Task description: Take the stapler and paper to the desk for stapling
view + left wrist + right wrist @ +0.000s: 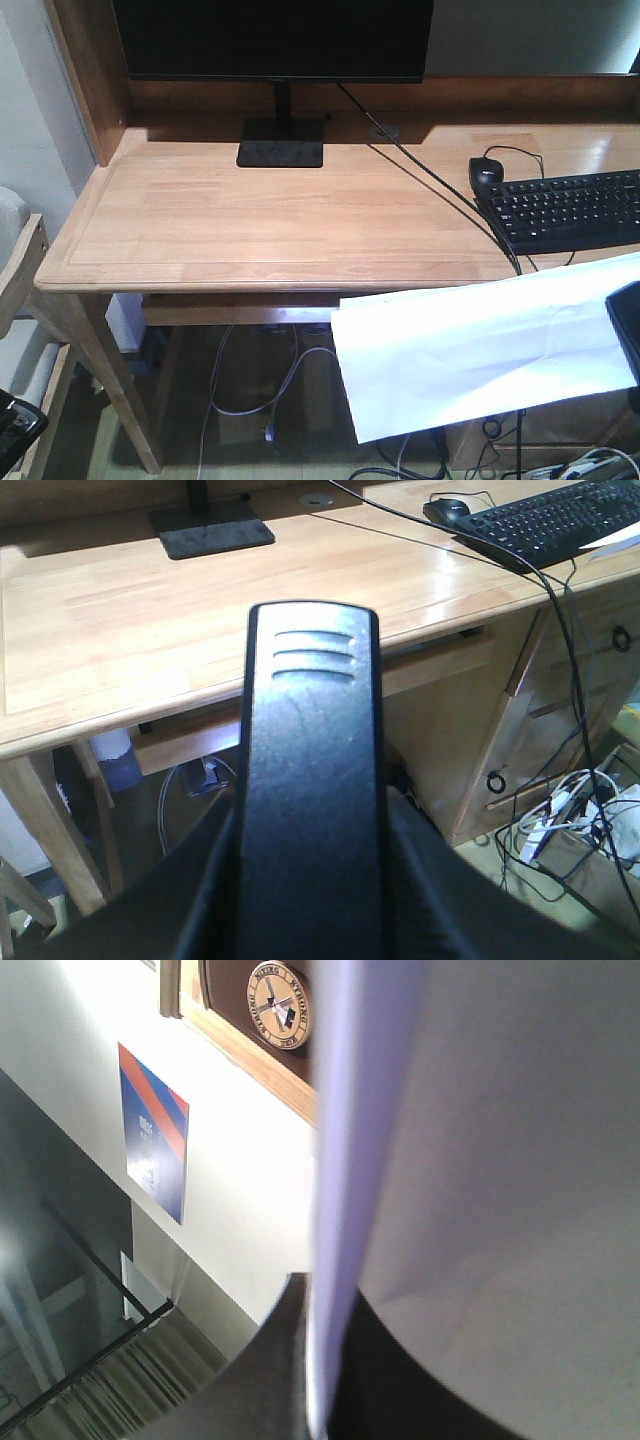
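In the left wrist view, the black stapler point(312, 710) runs straight out between the fingers of my left gripper point(312, 890), which is shut on it below and in front of the desk point(120, 620). The exterior view shows that gripper as a dark shape at the bottom left corner point(15, 425). The large white paper point(470, 350) hangs in the air in front of the desk edge point(250, 270), low on the right. My right gripper point(625, 335) holds its right end. In the right wrist view the paper point(500, 1160) is pinched edge-on between the shut fingers point(325, 1380).
On the desk stand a monitor with a black base point(281, 141), a black keyboard point(570, 208) and a black mouse point(486, 170), with a cable running across. A wooden chair point(20, 270) is at the left. Cables lie under the desk, beside a drawer unit point(540, 730).
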{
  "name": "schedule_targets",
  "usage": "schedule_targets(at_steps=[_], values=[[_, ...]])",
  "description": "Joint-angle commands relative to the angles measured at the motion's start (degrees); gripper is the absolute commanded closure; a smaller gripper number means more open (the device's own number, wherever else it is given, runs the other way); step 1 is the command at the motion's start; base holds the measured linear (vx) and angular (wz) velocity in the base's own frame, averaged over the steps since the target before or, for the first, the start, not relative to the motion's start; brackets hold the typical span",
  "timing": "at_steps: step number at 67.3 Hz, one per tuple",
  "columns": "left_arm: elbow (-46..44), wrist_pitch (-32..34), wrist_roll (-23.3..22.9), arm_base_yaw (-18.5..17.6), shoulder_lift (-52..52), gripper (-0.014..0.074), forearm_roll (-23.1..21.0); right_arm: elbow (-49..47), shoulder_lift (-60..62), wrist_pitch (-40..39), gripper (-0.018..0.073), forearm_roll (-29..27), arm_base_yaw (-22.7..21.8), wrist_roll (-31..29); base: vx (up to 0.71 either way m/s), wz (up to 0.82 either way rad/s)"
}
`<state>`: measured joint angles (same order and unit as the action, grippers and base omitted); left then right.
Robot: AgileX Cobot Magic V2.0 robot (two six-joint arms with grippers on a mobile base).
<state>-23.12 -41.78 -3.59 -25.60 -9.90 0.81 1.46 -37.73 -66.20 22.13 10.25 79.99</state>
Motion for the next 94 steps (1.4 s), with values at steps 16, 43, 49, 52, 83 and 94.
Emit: schedule_targets(at_steps=[16, 43, 49, 52, 83, 94], values=[[-1.9, 6.1, 0.0, 0.1, -0.5, 0.0603, -0.2, 1.4, -0.1, -10.3, 0.0561, -0.8, 0.0, -0.4, 0.1, 0.0], [-1.9, 6.1, 0.0, 0.1, -0.5, 0.0603, -0.2, 1.4, -0.1, -10.3, 0.0561, -0.8, 0.0, -0.4, 0.09, 0.0], [-1.9, 6.1, 0.0, 0.1, -0.5, 0.0603, -0.2, 1.4, -0.1, -10.3, 0.0561, -0.8, 0.0, -0.4, 0.08, 0.0], [-1.9, 6.1, 0.0, 0.1, -0.5, 0.0603, -0.2, 1.4, -0.1, -10.3, 0.0561, -0.8, 0.0, -0.4, 0.08, 0.0], [-1.9, 6.1, 0.0, 0.1, -0.5, 0.0603, -0.2, 1.4, -0.1, -10.3, 0.0561, -0.8, 0.0, -0.4, 0.06, 0.0], [-1.9, 6.1, 0.0, 0.1, -0.5, 0.0603, -0.2, 1.4, -0.1, -10.3, 0.0561, -0.8, 0.0, -0.4, 0.05, -0.01]])
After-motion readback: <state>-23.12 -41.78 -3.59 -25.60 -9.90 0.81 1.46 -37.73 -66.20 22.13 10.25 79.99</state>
